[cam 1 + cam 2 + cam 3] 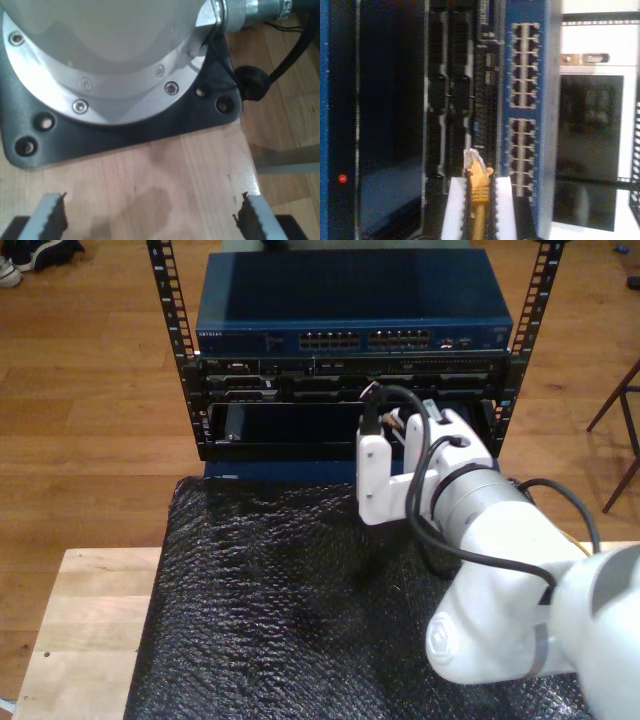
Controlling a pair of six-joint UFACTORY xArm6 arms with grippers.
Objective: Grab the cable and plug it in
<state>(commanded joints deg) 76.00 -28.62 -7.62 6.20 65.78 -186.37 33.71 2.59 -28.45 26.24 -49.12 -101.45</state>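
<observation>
My second gripper (479, 182) is shut on the yellow-orange cable (479, 195). The cable's clear plug (473, 159) sticks out past the white fingers (454, 205). The plug tip is over the black rack panel (485, 100), beside the blue switch (525, 100) and its rows of ports, and touches no port. In the exterior view my second gripper (390, 428) is held in front of the rack's black middle unit (300, 380), below the blue switch (350, 315). My first gripper (150, 220) is open over bare wood, with nothing between its fingers (50, 220).
A black bubble mat (280, 600) covers the wooden table (90, 620) in front of the rack posts (170, 300). An arm's round metal base on a black plate (125, 135) stands just beyond my first gripper, with a black cable (285, 65) beside it. A chair leg (620, 410) stands at the exterior view's right.
</observation>
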